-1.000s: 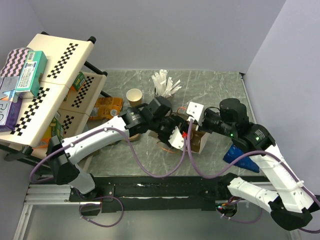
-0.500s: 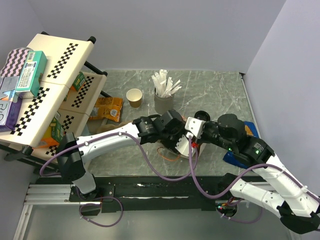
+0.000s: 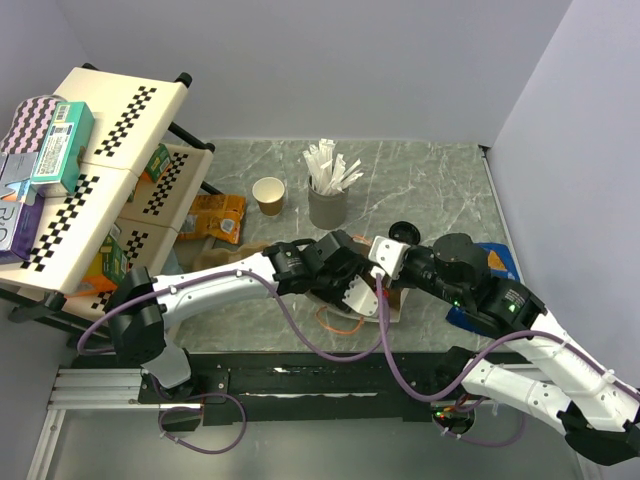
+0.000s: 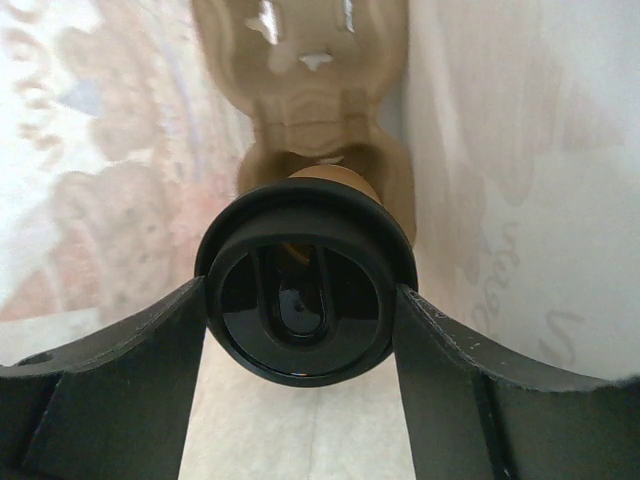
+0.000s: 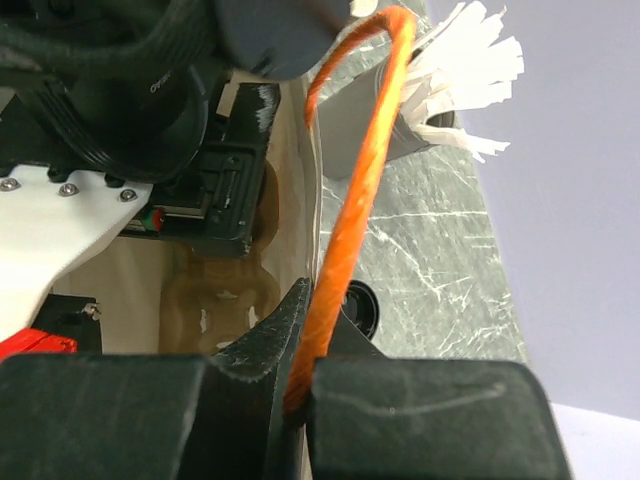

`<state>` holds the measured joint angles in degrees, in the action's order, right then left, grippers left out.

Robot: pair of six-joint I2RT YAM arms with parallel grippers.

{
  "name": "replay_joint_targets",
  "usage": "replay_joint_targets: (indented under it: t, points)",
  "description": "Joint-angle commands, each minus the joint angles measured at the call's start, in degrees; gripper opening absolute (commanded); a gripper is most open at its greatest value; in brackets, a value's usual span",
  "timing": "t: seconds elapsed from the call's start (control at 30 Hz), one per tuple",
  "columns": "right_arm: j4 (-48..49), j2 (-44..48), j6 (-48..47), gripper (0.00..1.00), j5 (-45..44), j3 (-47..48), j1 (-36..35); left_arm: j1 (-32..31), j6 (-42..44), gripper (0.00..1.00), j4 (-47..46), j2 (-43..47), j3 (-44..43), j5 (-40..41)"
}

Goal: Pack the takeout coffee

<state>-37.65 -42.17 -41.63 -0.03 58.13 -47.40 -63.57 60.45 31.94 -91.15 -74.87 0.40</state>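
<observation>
Lid [image 4: 298, 322] in left pincer [image 4: 300, 293], wrist-view only

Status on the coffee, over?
Left gripper shut on lidded cup, inside bag, carrier beneath. Right gripper shut on orange handle. No obstruction seen.

The left arm [image 3: 210, 280] and the right arm [image 3: 560, 355] share one livery — glossy white shells between black cylindrical joints, each trailed by a looping lilac cable [image 3: 298, 335]. Up close, a white plate [image 5: 45, 215] at the left arm's wrist carries small silver screws [image 5: 10, 184] and a red tab [image 5: 30, 345] — the matte black fingers [image 4: 100, 400] are thick, with rough edges.
</observation>
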Motion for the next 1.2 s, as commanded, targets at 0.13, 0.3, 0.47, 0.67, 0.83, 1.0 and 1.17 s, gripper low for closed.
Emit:
replay_joint_targets:
  t: [0.13, 0.3, 0.47, 0.67, 0.83, 1.0, 1.17]
  points:
    - [-0.3, -1.1, 5.5, 0.0, 1.1, 5.6, -0.8, 1.3, -6.5, 0.01, -3.0, 1.4, -2.2, -3.7]
    - [-0.6, -0.6, 5.6, 0.0, 1.3, 6.6, -1.6, 1.9, -7.2, 0.01, -6.1, 0.8, 0.2, -2.1]
    - [-2.7, 1.2, 6.3, 0.0, 3.8, 5.3, -2.5, 2.2, -9.6, 0.01, -8.0, 0.5, 1.1, -2.7]
    - [-3.2, 2.4, 6.3, 0.0, 4.2, 3.0, -3.1, 2.2, -10.7, 0.01, -11.0, 0.8, 3.9, -2.4]
    - [-3.7, 2.1, 5.8, 0.0, 4.5, 2.8, -3.4, 2.7, -11.1, 0.01, -12.9, 0.8, 6.0, -2.7]
    - [-3.7, 2.1, 5.2, 0.0, 5.4, 2.0, -3.6, 3.1, -11.9, 0.01, -16.1, -0.1, 6.1, -2.2]
    - [-3.3, 2.1, 5.3, 0.0, 6.0, 1.5, -3.6, 3.5, -12.5, 0.01, -18.4, -0.8, 5.7, -0.8]
